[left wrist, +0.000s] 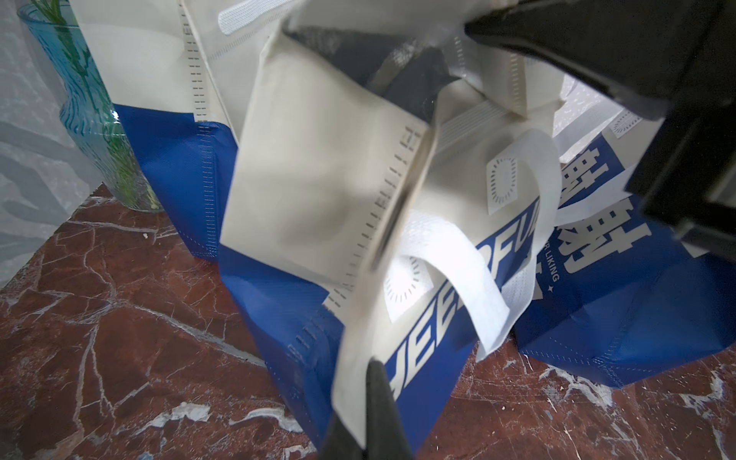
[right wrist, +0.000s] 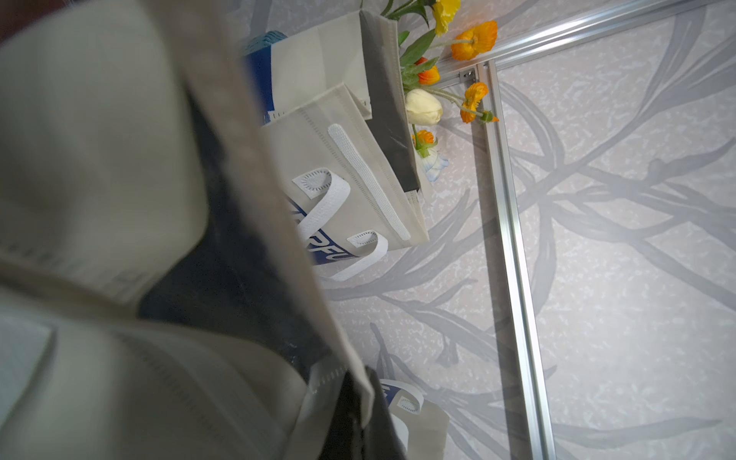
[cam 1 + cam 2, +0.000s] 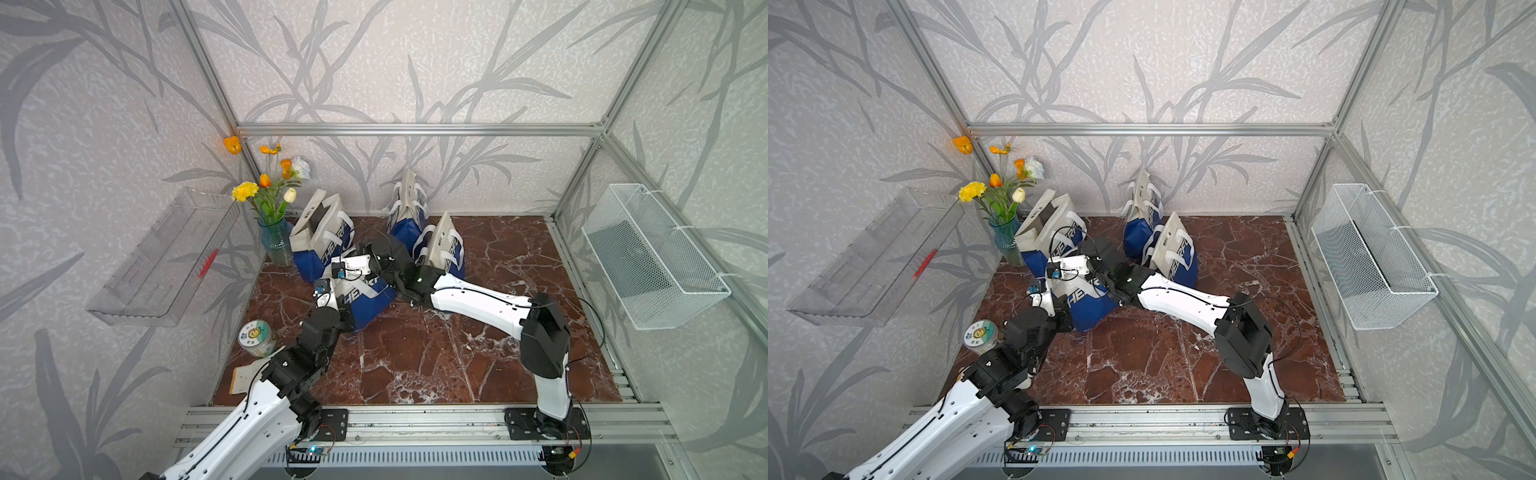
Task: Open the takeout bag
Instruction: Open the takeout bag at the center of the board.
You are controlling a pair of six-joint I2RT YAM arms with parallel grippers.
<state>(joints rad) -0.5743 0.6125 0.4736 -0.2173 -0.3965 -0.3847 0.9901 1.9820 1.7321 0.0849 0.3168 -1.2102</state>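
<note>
The left gripper is closed tight on the cream upper rim of the blue-and-cream fabric takeout bag, with the cloth pinched between its dark fingers. The right gripper is likewise clamped on the cream rim at the opposite side. Between the two grips the bag's mouth is parted, and dark foil lining shows inside. One white strap handle droops over the printed front.

The bag stands on the red-brown marble tabletop, left of centre. Just behind it is a second, matching bag with its mouth open. That bag is beside a ribbed blue glass vase of yellow and orange flowers in the far left corner. Two more matching bags stand near the back wall. A round labelled tin lies near the left arm's elbow.
</note>
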